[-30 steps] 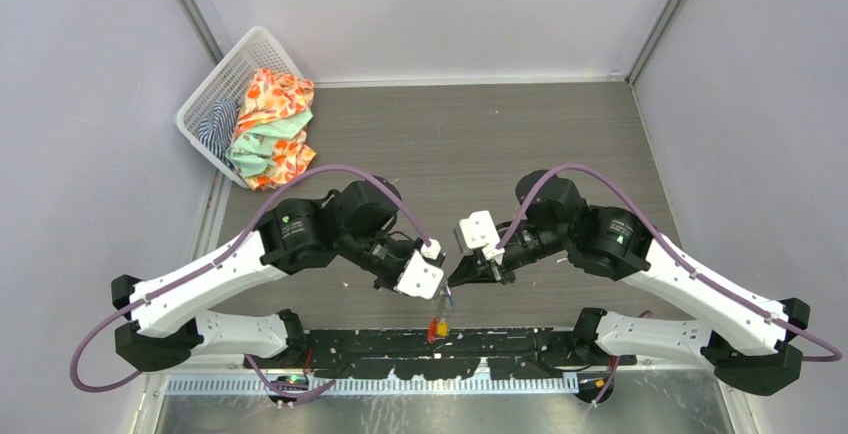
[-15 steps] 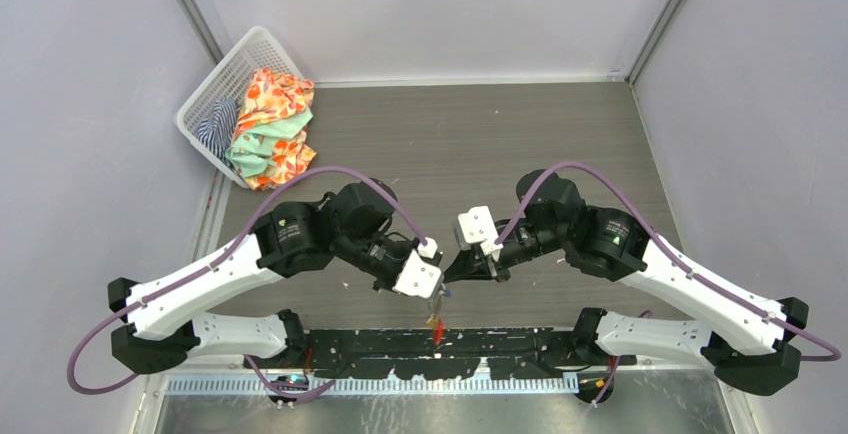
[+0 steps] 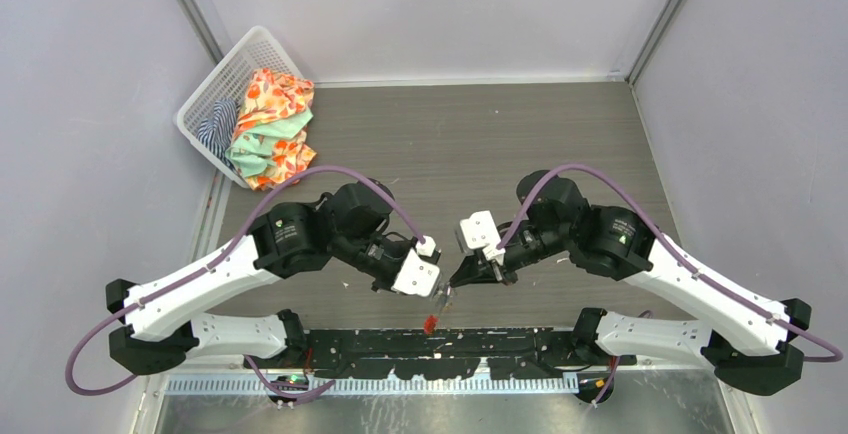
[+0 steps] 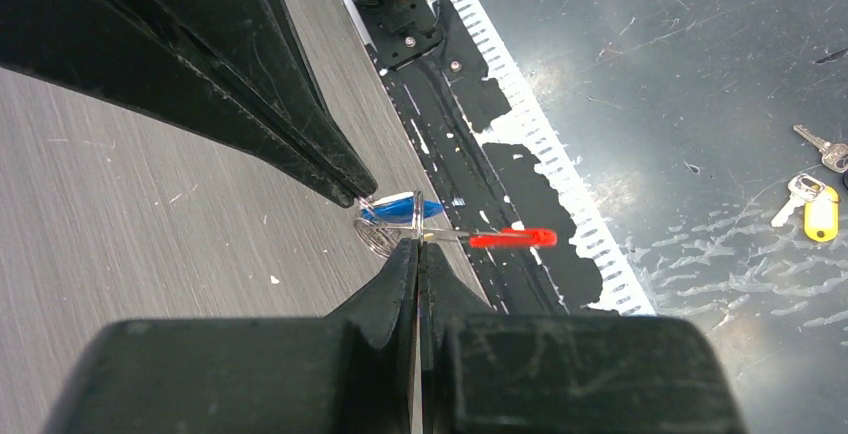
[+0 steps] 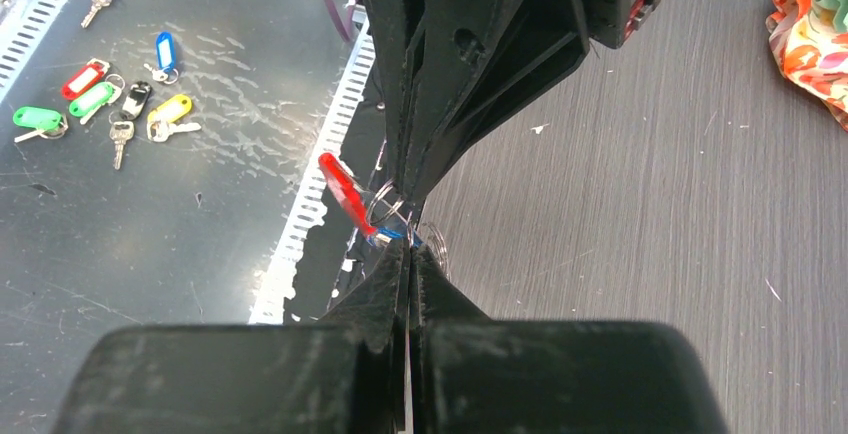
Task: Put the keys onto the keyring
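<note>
Two grippers meet tip to tip over the counter's (image 3: 450, 154) near edge. In the top view the right gripper (image 3: 455, 284) sits at 3 o'clock of the left gripper (image 3: 435, 293), almost touching.

The left gripper is pinched shut on the keyring (image 4: 388, 237). In its wrist view the red tag (image 4: 512, 238) sticks out toward 3 o'clock.

The right gripper is closed on the blue key (image 4: 402, 208), at 11 o'clock of the left tips and right against the keyring. Its long axis runs 9 to 3.

I cannot find the yellow key at the tips. Threading likely hinges on sliding the blue key along that axis into the keyring's gap.
</note>
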Action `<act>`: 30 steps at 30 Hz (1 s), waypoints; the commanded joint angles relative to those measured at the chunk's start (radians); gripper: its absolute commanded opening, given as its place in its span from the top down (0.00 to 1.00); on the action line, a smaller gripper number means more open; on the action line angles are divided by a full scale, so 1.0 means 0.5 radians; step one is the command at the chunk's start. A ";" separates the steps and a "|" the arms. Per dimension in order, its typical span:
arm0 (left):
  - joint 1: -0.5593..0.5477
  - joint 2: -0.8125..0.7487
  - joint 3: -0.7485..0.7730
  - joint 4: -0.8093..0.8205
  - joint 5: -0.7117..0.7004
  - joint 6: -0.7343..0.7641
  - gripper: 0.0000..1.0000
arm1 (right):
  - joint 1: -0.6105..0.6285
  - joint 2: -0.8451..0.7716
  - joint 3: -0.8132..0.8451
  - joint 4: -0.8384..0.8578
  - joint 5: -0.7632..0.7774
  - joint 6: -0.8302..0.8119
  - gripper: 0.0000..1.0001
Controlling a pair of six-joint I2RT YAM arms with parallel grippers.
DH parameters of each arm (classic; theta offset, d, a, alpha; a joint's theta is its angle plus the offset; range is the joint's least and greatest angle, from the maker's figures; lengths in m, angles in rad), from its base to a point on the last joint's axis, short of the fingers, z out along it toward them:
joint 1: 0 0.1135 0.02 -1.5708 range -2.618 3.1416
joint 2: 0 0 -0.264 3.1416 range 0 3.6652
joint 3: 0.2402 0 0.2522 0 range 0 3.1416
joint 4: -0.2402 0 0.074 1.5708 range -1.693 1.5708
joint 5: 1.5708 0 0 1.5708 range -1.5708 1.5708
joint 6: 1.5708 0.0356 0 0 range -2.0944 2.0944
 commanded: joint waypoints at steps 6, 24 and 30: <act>-0.008 0.014 0.014 0.086 0.003 0.046 1.00 | 0.010 0.014 0.144 -0.009 -0.019 -0.028 0.99; -0.018 0.022 0.023 0.088 -0.007 0.078 1.00 | 0.010 0.092 0.208 -0.064 -0.076 -0.110 0.99; -0.020 0.022 0.020 0.091 -0.013 0.072 1.00 | 0.010 0.101 0.194 -0.022 -0.102 -0.092 0.99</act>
